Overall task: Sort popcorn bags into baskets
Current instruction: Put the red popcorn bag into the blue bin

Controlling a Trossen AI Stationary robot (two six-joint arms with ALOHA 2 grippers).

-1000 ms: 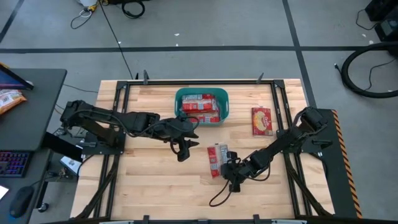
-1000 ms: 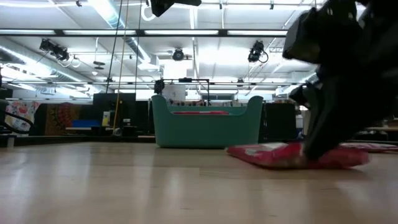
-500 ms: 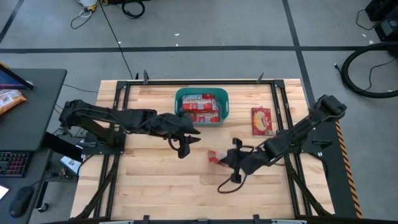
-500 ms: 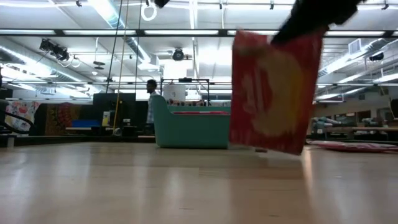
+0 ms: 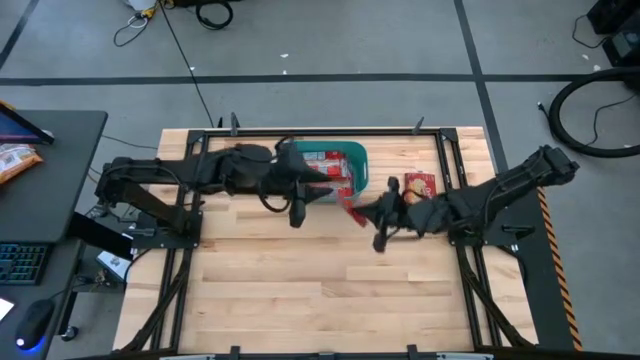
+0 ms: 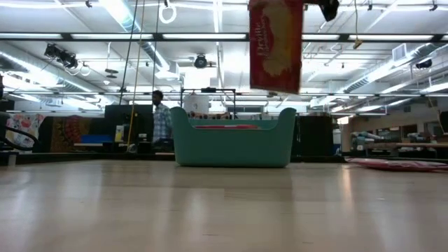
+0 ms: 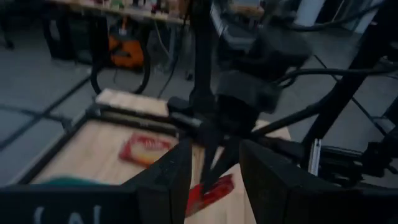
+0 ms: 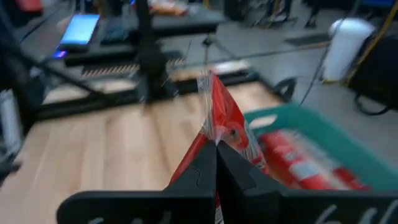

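R fingers [image 8: 214, 163] pinch popcorn bag [image 8: 219, 124] (L fingers [image 7: 264, 171] apart).

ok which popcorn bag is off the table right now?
The popcorn bag pinched in the right end effector, hanging in the air beside the teal tub. Others lie in the tub or flat on the table.

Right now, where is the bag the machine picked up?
The popcorn bag hangs in the right tool, lifted off the table just beside the teal tub on its right.

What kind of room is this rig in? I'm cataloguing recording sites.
Probably a robotics lab or workshop: a wooden table on bare floor with loose cables, a desk with a keyboard, and rows of ceiling strip lights.
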